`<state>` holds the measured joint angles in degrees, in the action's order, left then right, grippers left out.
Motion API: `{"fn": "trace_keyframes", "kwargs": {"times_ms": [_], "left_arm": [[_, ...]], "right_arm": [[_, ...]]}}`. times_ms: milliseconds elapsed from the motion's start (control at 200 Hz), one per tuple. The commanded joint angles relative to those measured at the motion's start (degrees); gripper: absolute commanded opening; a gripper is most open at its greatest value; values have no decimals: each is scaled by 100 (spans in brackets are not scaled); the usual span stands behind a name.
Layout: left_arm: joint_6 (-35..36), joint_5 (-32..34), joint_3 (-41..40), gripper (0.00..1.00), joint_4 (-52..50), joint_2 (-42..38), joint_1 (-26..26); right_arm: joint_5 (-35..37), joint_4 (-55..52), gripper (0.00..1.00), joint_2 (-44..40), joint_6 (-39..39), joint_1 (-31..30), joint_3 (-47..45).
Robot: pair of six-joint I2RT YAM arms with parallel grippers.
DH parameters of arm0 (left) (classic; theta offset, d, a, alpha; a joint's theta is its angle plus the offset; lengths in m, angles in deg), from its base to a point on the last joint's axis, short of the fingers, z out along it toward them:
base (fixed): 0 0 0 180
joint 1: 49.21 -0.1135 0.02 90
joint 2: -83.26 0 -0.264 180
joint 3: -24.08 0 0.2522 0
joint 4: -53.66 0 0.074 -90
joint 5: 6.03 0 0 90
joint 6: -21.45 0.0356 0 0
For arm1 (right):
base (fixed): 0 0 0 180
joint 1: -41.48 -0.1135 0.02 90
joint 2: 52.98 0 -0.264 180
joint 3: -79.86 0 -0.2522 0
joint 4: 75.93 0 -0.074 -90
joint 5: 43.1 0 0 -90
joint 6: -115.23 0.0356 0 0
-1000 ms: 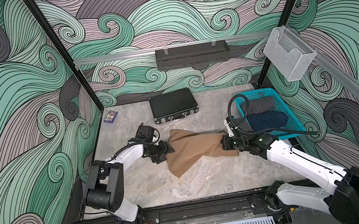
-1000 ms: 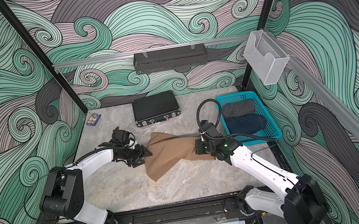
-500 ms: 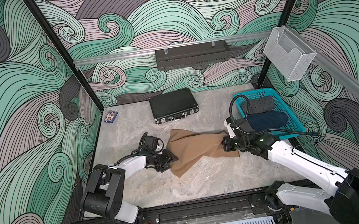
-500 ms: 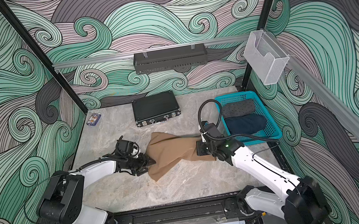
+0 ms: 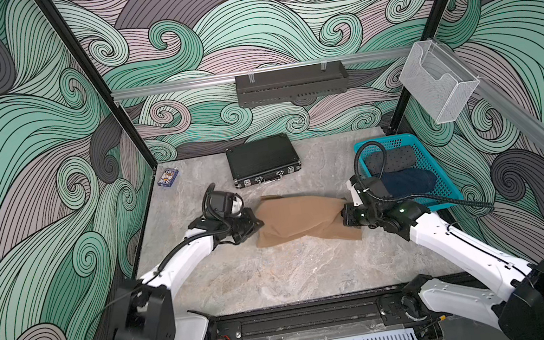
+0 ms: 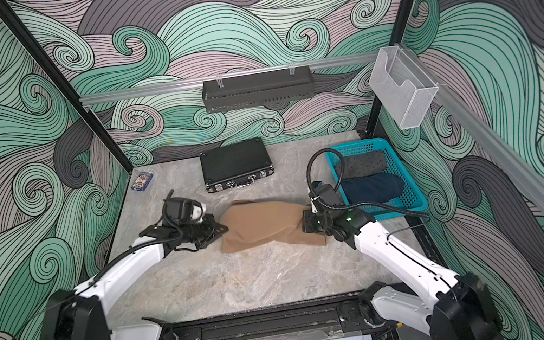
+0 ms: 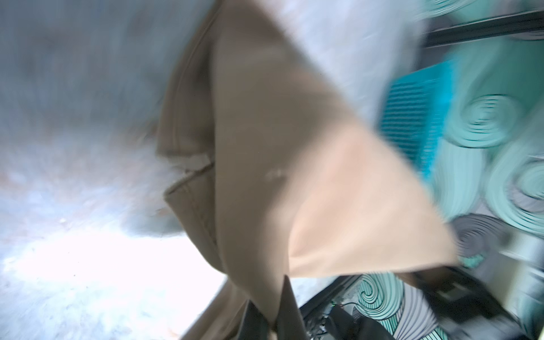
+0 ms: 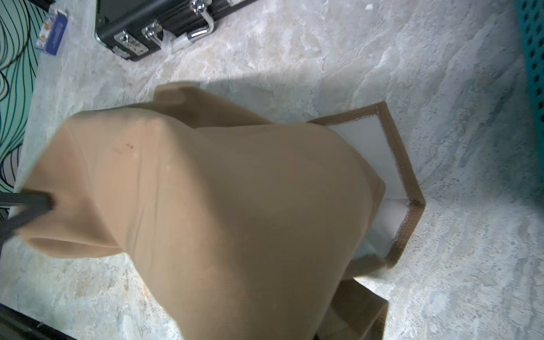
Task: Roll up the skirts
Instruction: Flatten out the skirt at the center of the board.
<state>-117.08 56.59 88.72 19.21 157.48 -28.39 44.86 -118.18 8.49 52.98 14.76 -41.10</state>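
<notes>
The tan skirt [image 5: 298, 216] [image 6: 262, 222] hangs stretched between my two grippers over the middle of the table, and its front right corner rests on the marble. My left gripper [image 5: 256, 223] [image 6: 222, 228] is shut on the skirt's left edge. In the blurred left wrist view the dark fingers [image 7: 290, 312] pinch the tan cloth [image 7: 279, 176]. My right gripper [image 5: 344, 216] [image 6: 305, 225] is shut on the skirt's right end. Tan cloth [image 8: 220, 206] covers its jaws in the right wrist view. The dotted grey skirt [image 5: 392, 159] and the rolled denim skirt [image 5: 409, 181] lie in the teal basket [image 5: 444, 184].
A black hard case [image 5: 263, 159] [image 8: 153, 20] lies behind the tan skirt. A small card pack [image 5: 168, 177] sits in the back left corner. On the back wall hangs a black shelf [image 5: 292, 83], and a clear wire holder [image 5: 439, 89] hangs on the right rail.
My left gripper has reached the skirt's left edge and shut on it. The skirt, earlier sagging toward the front, now lies stretched more level. The right gripper has stayed where it was.
</notes>
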Motion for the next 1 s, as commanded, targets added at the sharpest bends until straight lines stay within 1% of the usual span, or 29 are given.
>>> {"fn": "trace_keyframes", "kwargs": {"times_ms": [0, 105, 200, 245, 310, 375, 470, 526, 571, 631, 701, 756, 831, 891, 941, 966, 986, 991], "left_arm": [[467, 247, 941, 0, -1029, -821, 54], [662, 209, 1579, 0, -1409, -1335, 64], [698, 217, 1898, 0, -1600, -1719, 74], [679, 216, 1946, 0, -1597, -1882, 71], [661, 283, 2069, 0, -1773, -2043, 72], [612, 202, 2149, 0, -1859, -2133, 72], [338, 27, 2088, 0, -1980, -2208, 72], [203, -173, 1943, 0, -2046, -2286, 71], [111, -264, 1816, 0, -2158, -2363, 71], [6, -322, 1625, 0, -2291, -2474, 78], [-166, -341, 1453, 0, -2335, -2516, 71], [-320, -219, 1400, 0, -2405, -2399, 56], [-389, -132, 1423, 0, -2431, -1977, -82], [-534, -229, 1549, 0, -2394, -1427, -411], [-727, -377, 1629, 0, -1995, -918, -762], [-847, -386, 1687, 0, -1768, -628, -963], [-937, -372, 1759, 8, -1596, -372, -1110], [-955, -368, 1777, 11, -1548, -311, -1170]], "right_arm": [[-167, -68, 1, -402, 114, 70, 449], [-444, -54, 1, -904, 83, 70, 612], [-817, 115, 7, -1490, 65, 70, 626], [-869, 130, 10, -1746, 151, 70, 649], [-889, 23, 12, -1930, 288, 79, 729], [-981, -273, 11, -1883, 394, 79, 901], [-1617, -542, 9, -1671, 538, 75, 984], [-2090, -695, 6, -1587, 565, 79, 996], [-2345, -822, 5, -1596, 586, 71, 945], [-2509, -896, 7, -1730, 658, 70, 794], [-2641, -1005, 12, -1735, 705, 78, 724], [-2672, -1187, 15, -1458, 677, 79, 805], [-2591, -1442, 18, -646, 501, 115, 1077], [-2597, -1447, 19, 250, 343, 248, 1413], [-2563, -1435, 19, 1071, 274, 424, 1884], [-2585, -1401, 21, 1533, 233, 503, 2177], [-2586, -1365, 23, 1888, 208, 558, 2429], [-2580, -1363, 24, 1979, 198, 582, 2488]]}}
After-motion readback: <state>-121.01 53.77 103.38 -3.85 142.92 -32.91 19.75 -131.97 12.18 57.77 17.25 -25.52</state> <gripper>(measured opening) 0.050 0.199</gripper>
